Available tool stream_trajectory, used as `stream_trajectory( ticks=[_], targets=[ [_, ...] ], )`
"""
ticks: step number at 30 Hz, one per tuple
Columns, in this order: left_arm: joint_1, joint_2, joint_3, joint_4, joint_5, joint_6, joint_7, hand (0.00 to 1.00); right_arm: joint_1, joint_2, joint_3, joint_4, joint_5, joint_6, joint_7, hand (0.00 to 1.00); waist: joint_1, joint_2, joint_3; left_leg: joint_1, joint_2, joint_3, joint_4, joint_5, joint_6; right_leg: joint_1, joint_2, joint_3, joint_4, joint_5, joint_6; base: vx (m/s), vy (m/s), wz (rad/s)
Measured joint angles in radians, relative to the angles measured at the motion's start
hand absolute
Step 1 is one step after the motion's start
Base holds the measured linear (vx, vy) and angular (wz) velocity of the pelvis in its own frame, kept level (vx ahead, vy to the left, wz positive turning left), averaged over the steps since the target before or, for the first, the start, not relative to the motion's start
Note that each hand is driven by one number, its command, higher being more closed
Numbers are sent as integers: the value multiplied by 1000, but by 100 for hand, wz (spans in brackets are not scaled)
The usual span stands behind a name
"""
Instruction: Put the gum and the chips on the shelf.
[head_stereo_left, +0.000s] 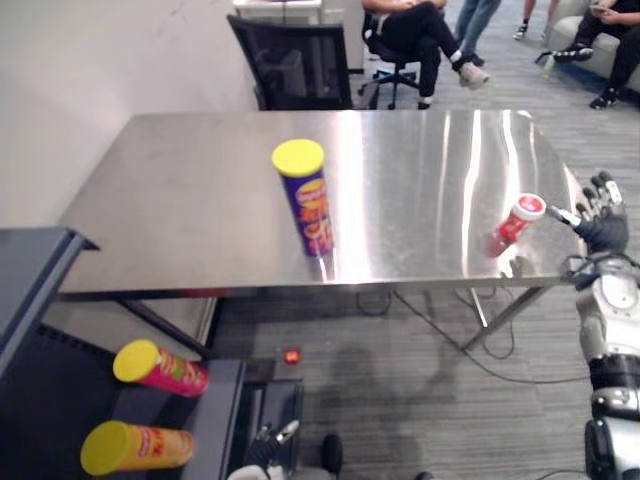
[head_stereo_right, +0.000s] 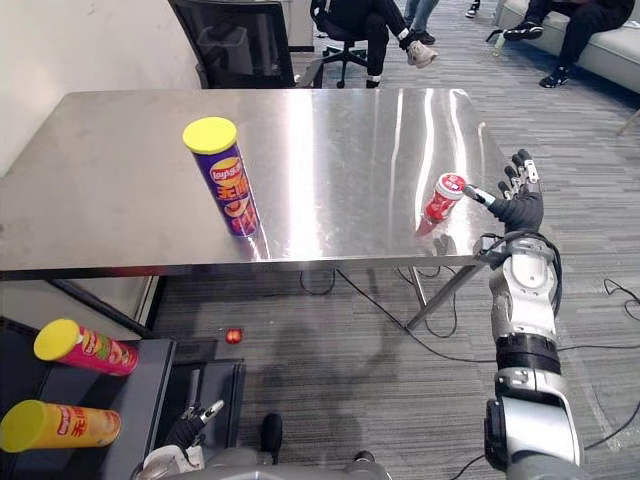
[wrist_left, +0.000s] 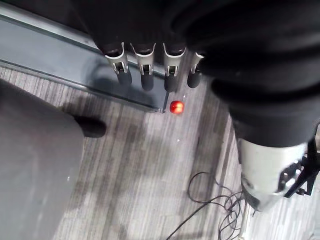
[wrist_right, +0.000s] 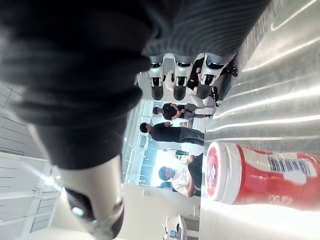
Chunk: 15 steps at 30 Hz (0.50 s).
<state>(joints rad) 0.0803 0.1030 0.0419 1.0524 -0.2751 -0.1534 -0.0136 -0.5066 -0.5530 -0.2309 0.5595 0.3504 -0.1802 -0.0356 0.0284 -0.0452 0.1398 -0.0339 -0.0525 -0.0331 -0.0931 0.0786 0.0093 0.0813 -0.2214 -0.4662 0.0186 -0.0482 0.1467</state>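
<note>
The right hand (head_stereo_right: 520, 208) hovers open and empty just beside the red gum bottle (head_stereo_right: 441, 197) near the counter (head_stereo_right: 110, 160) edge; the purple chips can (head_stereo_right: 229, 182) stands upright mid-counter; the left hand (wrist_left: 146, 75) hangs low, fingers straight.

Barcode on the red gum bottle (wrist_right: 265, 172), logo print on the purple chips can (head_stereo_right: 230, 182)

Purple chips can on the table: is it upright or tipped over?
Upright: the purple chips can stands on its base on the steel table, its yellow lid on top.
</note>
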Motion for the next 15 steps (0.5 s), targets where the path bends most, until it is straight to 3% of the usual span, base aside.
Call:
stream_trajectory(
  ticks=[6,15],
  targets=[
    [0,1,-1,0,-18,0,-3,0,-112,-70,4,153,0,6,0,0,1,-4,3,0,-19,-10,0,2,4,9,-11,-15,-4,1,-1,43,37,7],
    [-2,1,-1,-16,-29,-1,-12,0,-241,-106,6,296,1,28,3,0,1,-4,32,0,-20,-9,-1,2,3,11,-7,-15,-19,13,-23,20,10,-2]
  ],
)
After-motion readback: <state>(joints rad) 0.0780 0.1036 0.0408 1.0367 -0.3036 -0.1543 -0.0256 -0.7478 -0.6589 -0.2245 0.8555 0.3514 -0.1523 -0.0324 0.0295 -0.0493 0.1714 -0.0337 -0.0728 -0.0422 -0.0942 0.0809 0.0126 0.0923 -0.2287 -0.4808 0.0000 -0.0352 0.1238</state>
